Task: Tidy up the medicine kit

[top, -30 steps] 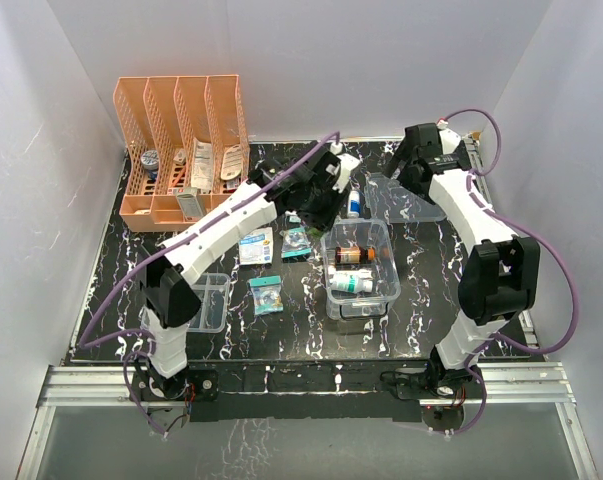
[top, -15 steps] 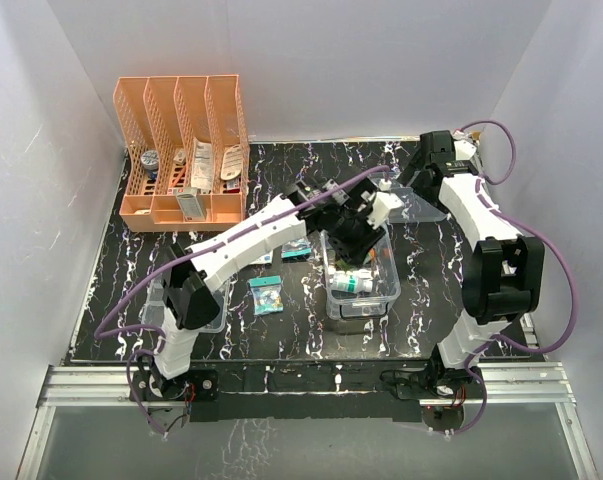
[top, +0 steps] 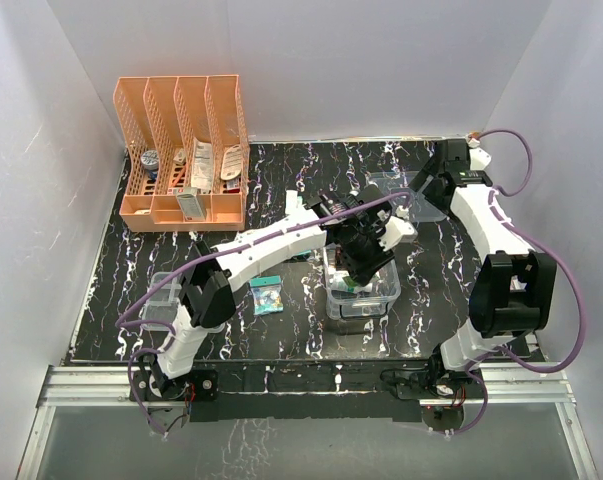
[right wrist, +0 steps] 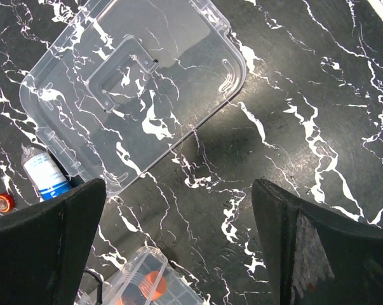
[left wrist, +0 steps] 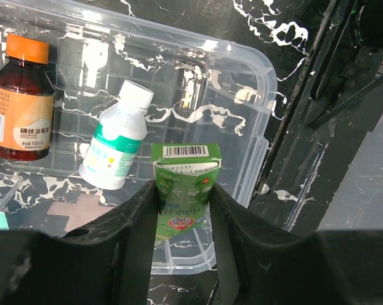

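Note:
The medicine kit (top: 361,302), a deep clear box, stands right of centre on the black marbled table. My left gripper (top: 366,262) hangs over it, shut on a small green carton (left wrist: 181,184) held above the near end of the kit (left wrist: 242,70). Inside lie a brown bottle with an orange cap (left wrist: 23,105) and a white bottle with a green label (left wrist: 115,143). The clear lid (right wrist: 134,82) lies flat at the back right, and shows in the top view (top: 389,185). My right gripper (right wrist: 178,216) is open and empty over the right part of the lid, seen from above (top: 431,190).
An orange slotted file rack (top: 181,150) with several items stands at the back left. A shallow divided tray (top: 166,300) sits front left. A small packet (top: 268,295) lies left of the kit. A small blue-labelled bottle (right wrist: 45,175) lies by the lid. White walls close in on three sides.
My left arm has swung from the back middle of the table forward and right, carrying the green carton over the kit. My right gripper has edged right and slightly forward.

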`<state>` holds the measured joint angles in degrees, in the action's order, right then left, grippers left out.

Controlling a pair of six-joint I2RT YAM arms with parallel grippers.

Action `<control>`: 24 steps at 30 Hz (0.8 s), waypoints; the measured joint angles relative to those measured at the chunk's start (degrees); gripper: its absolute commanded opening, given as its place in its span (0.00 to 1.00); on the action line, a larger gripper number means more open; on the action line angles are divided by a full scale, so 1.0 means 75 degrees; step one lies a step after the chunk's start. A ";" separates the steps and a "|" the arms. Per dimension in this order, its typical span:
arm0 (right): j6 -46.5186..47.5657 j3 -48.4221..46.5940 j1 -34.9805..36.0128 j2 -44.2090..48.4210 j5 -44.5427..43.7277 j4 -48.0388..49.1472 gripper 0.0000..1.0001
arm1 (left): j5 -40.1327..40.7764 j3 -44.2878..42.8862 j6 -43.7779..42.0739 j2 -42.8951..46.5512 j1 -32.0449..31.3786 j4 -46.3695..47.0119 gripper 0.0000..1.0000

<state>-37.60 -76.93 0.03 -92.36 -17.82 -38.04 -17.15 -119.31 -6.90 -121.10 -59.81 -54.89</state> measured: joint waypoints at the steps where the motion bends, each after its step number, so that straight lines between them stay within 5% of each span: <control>1: 0.0003 0.0047 -0.0023 0.0038 0.0015 0.0015 0.98 | -0.0003 0.0000 -0.0076 -0.0023 0.0003 0.0006 0.36; 24: 0.0023 0.0370 -0.0603 0.0405 0.0210 0.0137 0.98 | 0.0000 0.0979 -0.1542 -0.0592 0.0006 0.0096 0.43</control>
<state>-37.43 -74.15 -4.49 -89.32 -16.25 -37.01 -17.15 -111.96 -18.46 -125.54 -59.77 -54.17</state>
